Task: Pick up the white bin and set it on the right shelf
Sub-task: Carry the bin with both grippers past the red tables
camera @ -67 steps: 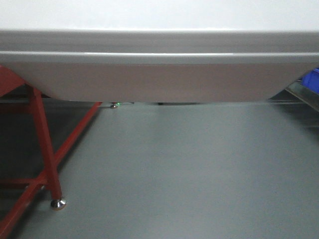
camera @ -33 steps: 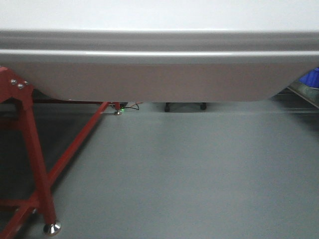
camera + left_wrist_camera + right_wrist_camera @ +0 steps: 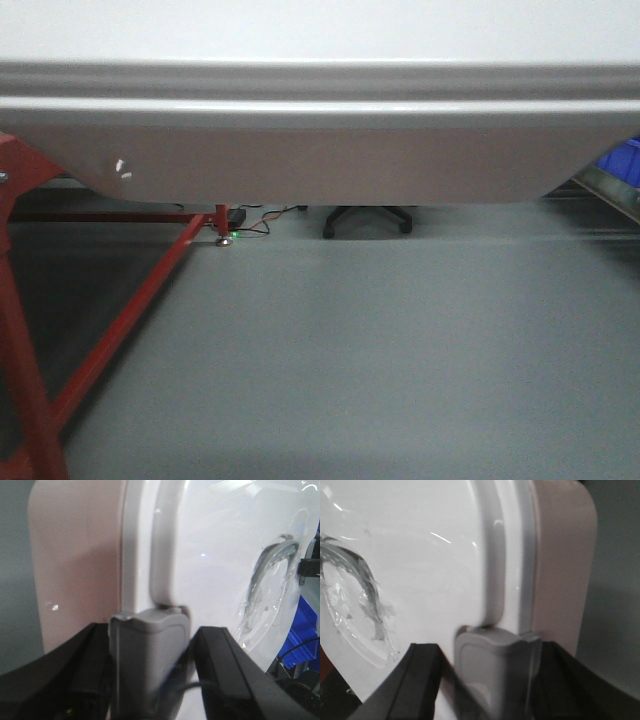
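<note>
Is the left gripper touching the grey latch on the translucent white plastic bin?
Touching. Left wrist view shows black fingers of the left gripper pressed against both sides of the grey latch.

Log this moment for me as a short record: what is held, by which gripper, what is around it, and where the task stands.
Held object: white bin, lid on, filling the top of the front view
Left gripper: closed on the left-end latch
Right gripper: closed on the right-end latch
Below the bin: grey floor; nothing visibly supports the bin from beneath
Surroundings: red stand at left, chair base behind, blue crate at right edge
Task state: bin not yet set down
</note>
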Tool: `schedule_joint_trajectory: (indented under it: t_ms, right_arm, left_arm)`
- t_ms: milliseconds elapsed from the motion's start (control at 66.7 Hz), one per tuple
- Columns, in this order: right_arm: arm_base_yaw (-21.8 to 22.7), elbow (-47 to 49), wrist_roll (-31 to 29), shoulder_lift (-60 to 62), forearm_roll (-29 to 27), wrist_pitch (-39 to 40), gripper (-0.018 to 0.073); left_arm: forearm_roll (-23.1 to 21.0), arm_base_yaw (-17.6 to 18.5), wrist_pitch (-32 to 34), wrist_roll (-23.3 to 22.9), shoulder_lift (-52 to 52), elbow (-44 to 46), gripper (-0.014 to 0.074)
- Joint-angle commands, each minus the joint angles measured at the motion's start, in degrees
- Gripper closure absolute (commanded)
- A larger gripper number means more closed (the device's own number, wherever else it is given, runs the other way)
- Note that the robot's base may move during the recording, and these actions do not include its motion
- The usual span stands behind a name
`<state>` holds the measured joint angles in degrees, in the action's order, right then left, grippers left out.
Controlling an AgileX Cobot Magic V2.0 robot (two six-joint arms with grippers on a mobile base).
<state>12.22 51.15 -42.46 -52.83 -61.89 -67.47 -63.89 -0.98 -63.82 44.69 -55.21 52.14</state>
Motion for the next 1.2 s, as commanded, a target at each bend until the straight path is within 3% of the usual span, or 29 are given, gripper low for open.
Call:
schedule_joint_trajectory:
  t_ms: [0,1185]
  right_arm:
    - [-0.55,1.53,-0.20,0.79,-8.92,-5.23,0.0219]
    - [-0.55,1.53,-0.20,0.79,-8.92,-5.23,0.0219]
  left_arm:
    - [-9.19,0.80,-3.43,0.81,1.04,1.73,0.0411]
    - [-9.29,0.80,-3.43,0.81,1.04,1.73,0.0411]
